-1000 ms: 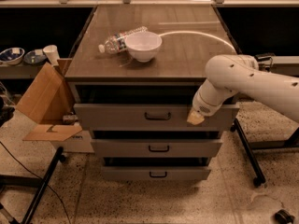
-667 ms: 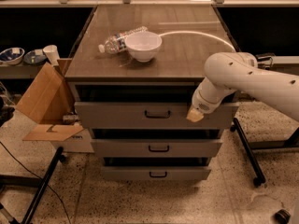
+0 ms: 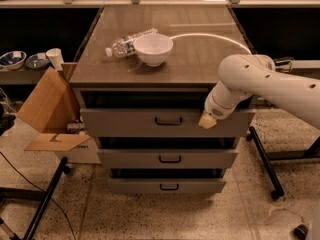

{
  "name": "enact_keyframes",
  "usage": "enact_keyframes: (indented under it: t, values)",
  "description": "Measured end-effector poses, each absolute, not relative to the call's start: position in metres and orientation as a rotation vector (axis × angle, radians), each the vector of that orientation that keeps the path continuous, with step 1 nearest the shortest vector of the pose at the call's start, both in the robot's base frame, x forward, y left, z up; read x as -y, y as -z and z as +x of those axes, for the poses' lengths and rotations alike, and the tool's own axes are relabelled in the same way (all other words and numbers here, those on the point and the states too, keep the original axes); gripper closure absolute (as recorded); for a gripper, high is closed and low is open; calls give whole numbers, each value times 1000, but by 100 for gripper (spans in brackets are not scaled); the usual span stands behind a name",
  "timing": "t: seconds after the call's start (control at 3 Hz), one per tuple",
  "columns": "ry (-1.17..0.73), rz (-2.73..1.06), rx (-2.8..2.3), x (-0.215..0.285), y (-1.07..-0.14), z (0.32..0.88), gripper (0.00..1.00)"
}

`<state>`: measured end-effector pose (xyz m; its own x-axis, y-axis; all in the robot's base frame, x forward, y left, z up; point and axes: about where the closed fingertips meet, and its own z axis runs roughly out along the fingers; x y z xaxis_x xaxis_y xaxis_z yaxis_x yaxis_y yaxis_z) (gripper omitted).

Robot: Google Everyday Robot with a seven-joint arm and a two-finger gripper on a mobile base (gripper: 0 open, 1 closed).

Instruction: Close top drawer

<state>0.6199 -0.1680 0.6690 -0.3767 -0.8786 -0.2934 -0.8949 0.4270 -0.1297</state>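
Observation:
The top drawer (image 3: 125, 122) is a wide grey drawer under the tabletop, with a small dark loop handle (image 3: 168, 120) at its middle. It stands pulled out a little, with a dark gap above its front. My gripper (image 3: 207, 121) is at the end of the white arm (image 3: 260, 81) and rests against the right part of the drawer front, to the right of the handle. Two narrower grey drawers, the middle one (image 3: 169, 158) and the lowest one (image 3: 168, 186), sit below it.
A white bowl (image 3: 153, 49), a lying plastic bottle (image 3: 128, 42) and a white cable (image 3: 212, 38) are on the brown tabletop (image 3: 200, 64). An open cardboard box (image 3: 47, 109) stands left of the cabinet. Dishes (image 3: 12, 59) sit on a low shelf at left. A black stand leg (image 3: 262, 161) is at right.
My arm and gripper have shifted slightly left along the drawer front. The drawer has been pushed in slightly.

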Motion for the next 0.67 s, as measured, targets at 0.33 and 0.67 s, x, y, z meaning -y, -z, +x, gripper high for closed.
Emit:
enact_keyframes:
  t: [0.33, 0.67]
  values:
    - [-90, -1520, -2367, 168, -669, 622, 100]
    - [-95, -1522, -2365, 168, -669, 620, 100]
